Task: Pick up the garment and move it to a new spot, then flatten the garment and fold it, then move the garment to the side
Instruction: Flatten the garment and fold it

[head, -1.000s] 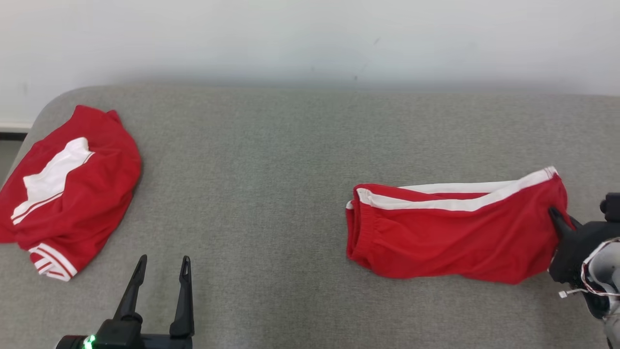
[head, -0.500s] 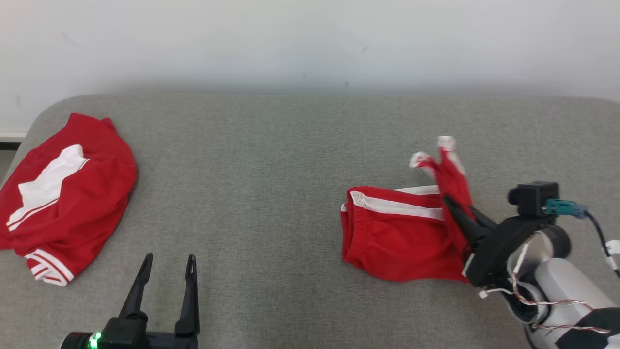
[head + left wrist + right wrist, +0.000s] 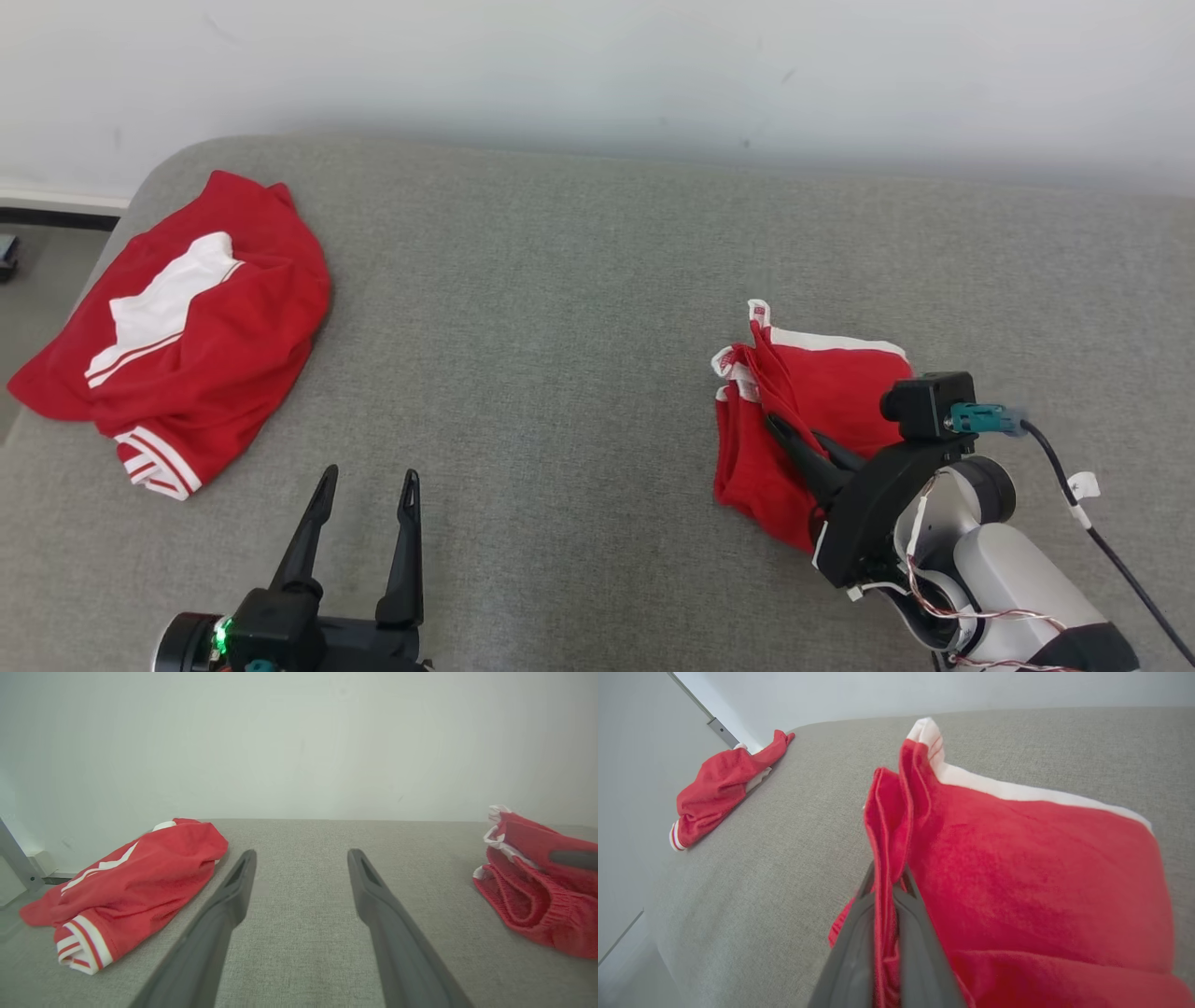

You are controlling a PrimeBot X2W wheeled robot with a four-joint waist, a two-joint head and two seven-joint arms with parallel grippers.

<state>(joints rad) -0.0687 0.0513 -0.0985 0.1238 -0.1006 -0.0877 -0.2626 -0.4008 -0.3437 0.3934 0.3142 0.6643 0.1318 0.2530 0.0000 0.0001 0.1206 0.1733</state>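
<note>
The right gripper point(image 3: 792, 427) is pinched tight on one end of the red shorts point(image 3: 826, 373), cloth squeezed between its two dark fingers point(image 3: 920, 947). The shorts sit on the right side of the grey cushion point(image 3: 560, 373), one half doubled over the other. This looks like the folding step. Next, the end likely needs laying down flat, edges matched. The cloth is soft, floppy, white-trimmed. The left gripper point(image 3: 369, 474) rests with fingers spread, holding nothing.
</note>
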